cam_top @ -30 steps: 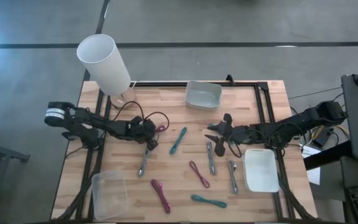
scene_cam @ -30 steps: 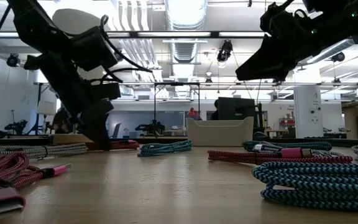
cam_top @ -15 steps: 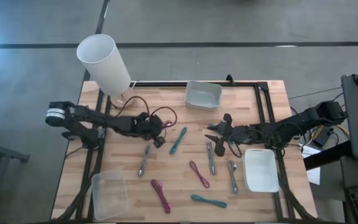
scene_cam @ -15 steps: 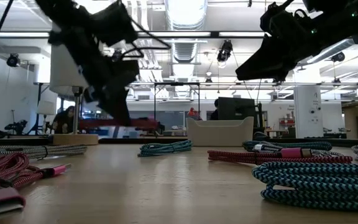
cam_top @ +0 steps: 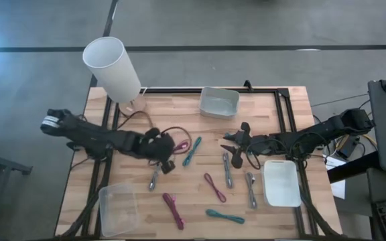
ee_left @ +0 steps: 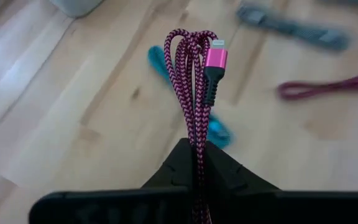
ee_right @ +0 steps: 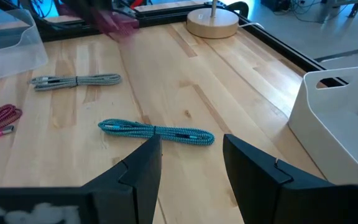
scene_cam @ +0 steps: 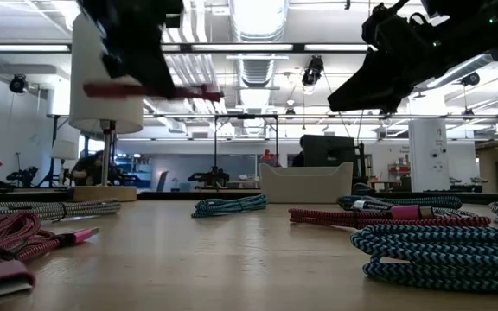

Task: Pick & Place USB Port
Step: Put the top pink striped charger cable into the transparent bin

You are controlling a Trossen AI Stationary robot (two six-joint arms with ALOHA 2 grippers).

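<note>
My left gripper (cam_top: 164, 155) is shut on a pink-and-black braided cable bundle (ee_left: 193, 74) with a pink plug (ee_left: 215, 55). It holds the bundle in the air above the table's left middle; the low view shows the bundle (scene_cam: 152, 90) high up. My right gripper (cam_top: 232, 142) hovers open over the table's right middle, its fingers (ee_right: 143, 163) apart with nothing between them. A teal cable (cam_top: 191, 151) lies flat on the wood just right of the left gripper. My left gripper pinches the pink cable bundle (ee_left: 196, 146) between its two fingers, several strands together. The fingers lie along the bundle, coming from the table's left. The looped end and plug (ee_left: 215, 55) stick out past the fingertips. The bundle is lifted clear and lies about level (scene_cam: 152, 90).
More bundled cables lie on the wood: grey (cam_top: 155, 175), magenta (cam_top: 173, 209), magenta (cam_top: 214, 187), teal (cam_top: 224, 215), two grey (cam_top: 227, 169) (cam_top: 250, 189). A clear tray (cam_top: 118, 209) sits near left, a white tray (cam_top: 281, 183) near right, a grey bin (cam_top: 219, 102) far, a white lamp (cam_top: 112, 67) far left.
My left gripper has risen from the table with the pink cable shut in its fingers, lifting the bundle clear of the wood and drifting a little toward the near edge. The bundle now lies level, high in the low view. My right arm has kept still.
</note>
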